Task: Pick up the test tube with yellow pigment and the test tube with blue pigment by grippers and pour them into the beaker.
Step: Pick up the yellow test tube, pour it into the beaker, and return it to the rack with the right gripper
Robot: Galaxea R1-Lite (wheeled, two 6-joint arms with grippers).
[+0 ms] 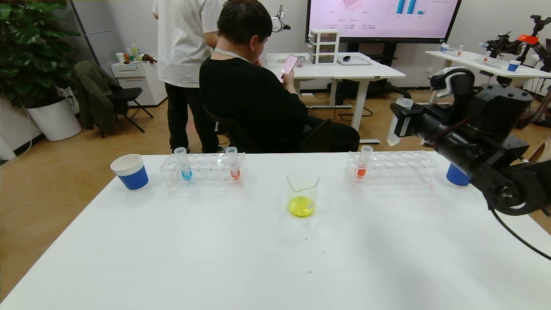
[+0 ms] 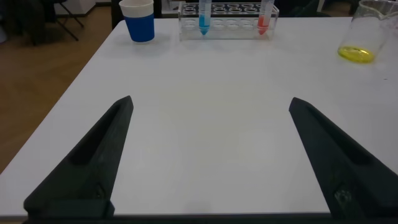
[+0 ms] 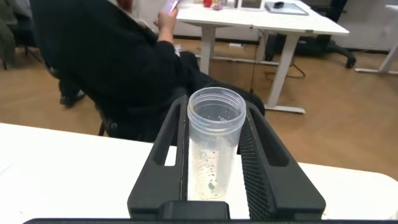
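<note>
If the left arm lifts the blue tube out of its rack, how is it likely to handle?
The test tube with blue pigment looks slim, smooth and clear, so it may slip in the jaws. It stands upright in the clear rack and should lift straight out. Only its tip holds liquid, so it is probably light; its round body suggests it would roll if laid down.

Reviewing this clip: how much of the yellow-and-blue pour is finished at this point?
About half. Done: yellow liquid sits in the beaker. In hand: the right end effector is shut on an emptied tube, raised beyond the right rack. Left: the test tube with blue pigment stands unpoured in the left rack; the left end effector is open above the table.
</note>
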